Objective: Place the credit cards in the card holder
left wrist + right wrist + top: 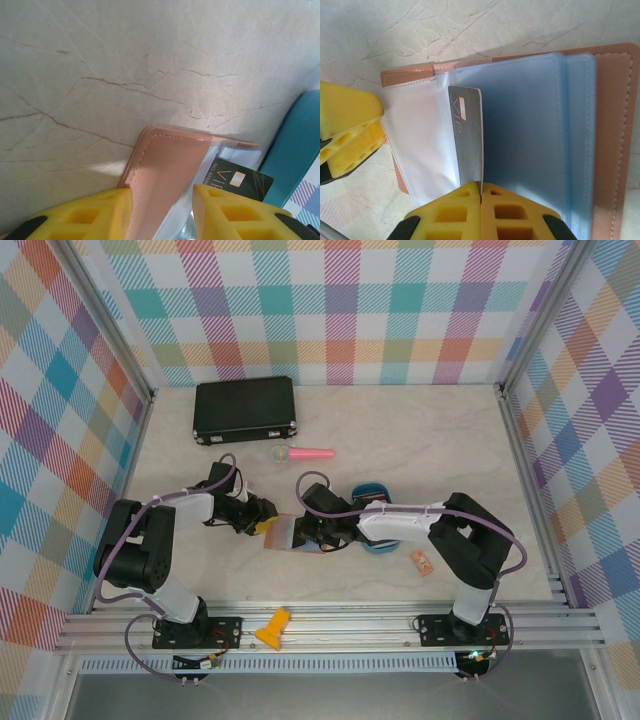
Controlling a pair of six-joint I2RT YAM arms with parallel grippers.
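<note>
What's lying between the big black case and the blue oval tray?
A pink stick-shaped toy with a pale green ball end lies between the black case and the blue oval tray, seen in the top view.

The top external camera looks steeply down from above and behind the arm bases (198, 628), far enough to take in the whole table (420, 440) and its plaid walls (330, 310). The left wrist camera sits low and very near, facing past the left gripper (162, 200) across the card holder (165, 165). The right wrist camera peers down over the right gripper (481, 197) at close range (both wrist views share that holder and its dark card (240, 181))
</note>
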